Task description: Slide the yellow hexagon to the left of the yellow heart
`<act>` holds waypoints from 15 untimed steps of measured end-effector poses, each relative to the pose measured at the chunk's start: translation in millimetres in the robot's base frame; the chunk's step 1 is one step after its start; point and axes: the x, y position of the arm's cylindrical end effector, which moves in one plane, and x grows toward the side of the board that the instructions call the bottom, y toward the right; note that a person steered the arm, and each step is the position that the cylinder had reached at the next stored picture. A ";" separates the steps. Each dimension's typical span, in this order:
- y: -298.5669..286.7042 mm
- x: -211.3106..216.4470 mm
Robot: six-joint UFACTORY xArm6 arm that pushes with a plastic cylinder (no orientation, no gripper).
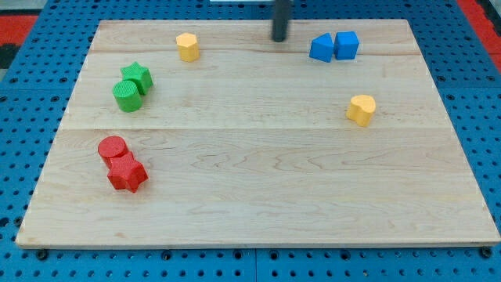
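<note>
The wooden board (258, 196) fills most of the view. My tool is a bare rod holding nothing; my tip (279, 38) stands near the board's top edge, a little right of centre, touching no block.

The yellow hexagon (187, 46) lies to the view's left of my tip, at almost the same height in the view and well apart from it. The yellow heart (362, 109) lies toward the view's right, lower than my tip. My tip therefore stands between the two, on the hexagon's heart-facing side.

This relation governs the next move. In my judgement, the hexagon must travel rightward and downward to stop just left of the heart, so my tip must first pass around to the hexagon's far left side before pushing.

The other blocks are two blue blocks (334, 46) right of my tip, a green star (137, 76) touching a green cylinder (127, 96), and a red cylinder (113, 148) touching a red star (127, 174). All stand clear of that path.
</note>
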 end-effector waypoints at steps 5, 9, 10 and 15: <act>-132.9 31.6; -104.8 49.8; -117.1 78.3; 8.7 148.2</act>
